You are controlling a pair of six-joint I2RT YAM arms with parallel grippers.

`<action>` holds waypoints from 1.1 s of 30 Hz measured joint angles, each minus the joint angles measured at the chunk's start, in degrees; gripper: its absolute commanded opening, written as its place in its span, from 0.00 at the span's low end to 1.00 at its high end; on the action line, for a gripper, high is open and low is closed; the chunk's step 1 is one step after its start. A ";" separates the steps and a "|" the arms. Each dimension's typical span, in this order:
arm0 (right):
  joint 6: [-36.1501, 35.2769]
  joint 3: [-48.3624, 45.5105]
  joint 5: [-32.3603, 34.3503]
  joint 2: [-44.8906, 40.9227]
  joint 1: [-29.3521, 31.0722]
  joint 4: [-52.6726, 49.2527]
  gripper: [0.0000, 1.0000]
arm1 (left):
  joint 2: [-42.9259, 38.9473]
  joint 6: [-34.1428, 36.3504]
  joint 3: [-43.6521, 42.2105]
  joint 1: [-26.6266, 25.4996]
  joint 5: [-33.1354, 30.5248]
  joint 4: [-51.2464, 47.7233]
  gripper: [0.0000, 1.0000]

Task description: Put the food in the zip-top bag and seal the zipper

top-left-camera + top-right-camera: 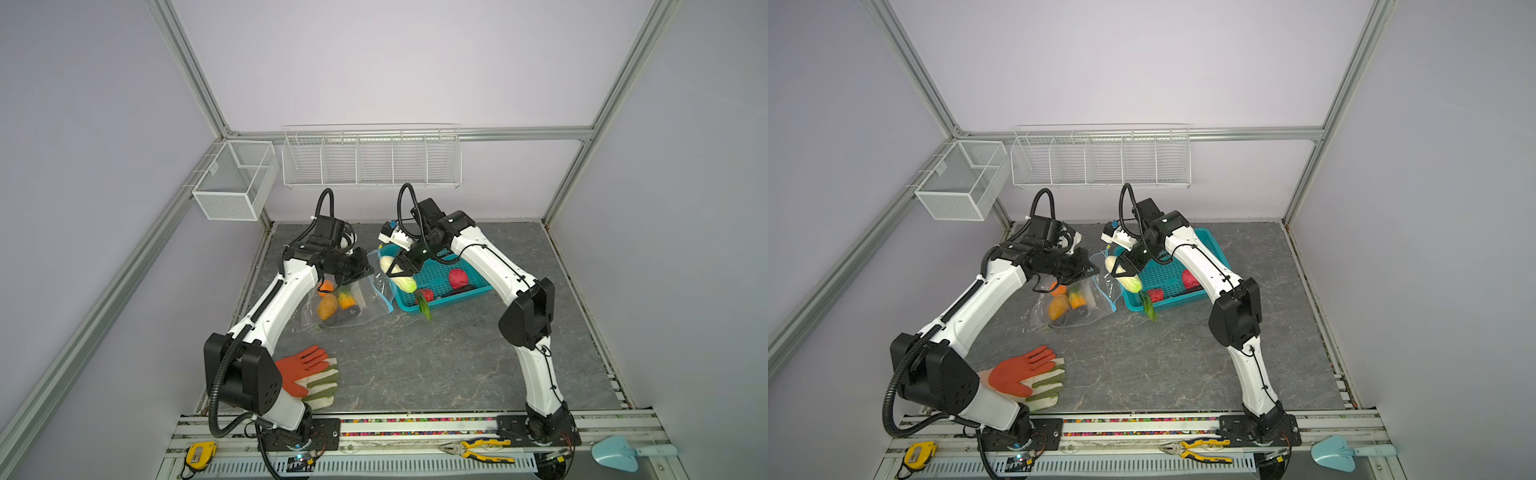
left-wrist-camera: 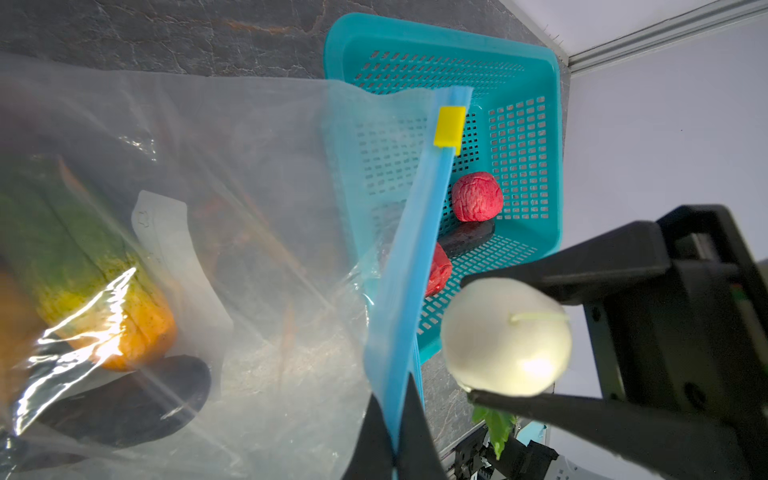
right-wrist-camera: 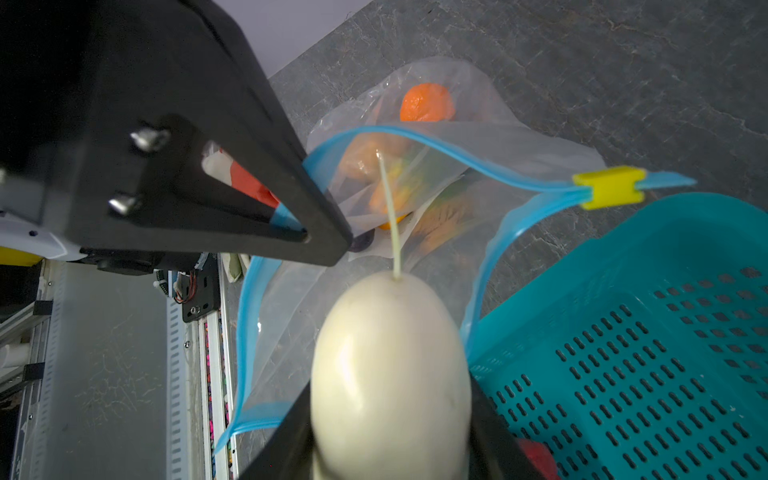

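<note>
The clear zip-top bag (image 1: 357,301) lies left of the teal basket and holds orange, yellow-green and dark food (image 1: 327,308). My left gripper (image 2: 395,392) is shut on the bag's light-blue zipper (image 2: 419,232) and lifts that edge, so the mouth gapes. The yellow slider (image 3: 609,192) sits at the strip's far end. My right gripper (image 3: 390,386) is shut on a white-green vegetable (image 1: 398,271). It hangs above the basket's left rim, its thin root tip pointing at the bag's mouth. In both top views the two grippers (image 1: 1090,270) (image 1: 1116,268) are close together.
The teal perforated basket (image 1: 457,298) holds a pink-red piece (image 1: 458,277), a red piece (image 1: 426,295) and a dark piece (image 2: 465,237). Orange-and-green gloves (image 1: 309,372) lie front left. White wire baskets (image 1: 370,160) hang on the rear wall. Pliers (image 1: 478,449) rest on the front rail.
</note>
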 measured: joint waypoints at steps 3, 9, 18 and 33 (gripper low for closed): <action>-0.39 0.02 -0.20 0.00 0.94 -0.31 0.32 | 0.00 -0.09 0.00 0.00 0.00 0.02 0.00; -0.39 4.79 -0.46 2.69 1.90 -2.60 0.30 | -0.31 -1.03 0.00 0.11 0.13 0.15 0.00; -0.33 8.94 -0.55 5.99 2.08 -5.05 0.26 | -0.74 -1.62 0.00 0.74 -0.28 -0.46 0.00; 1.90 11.52 0.33 10.91 3.54 -5.86 0.39 | -1.81 -2.64 0.00 0.31 1.64 0.70 0.00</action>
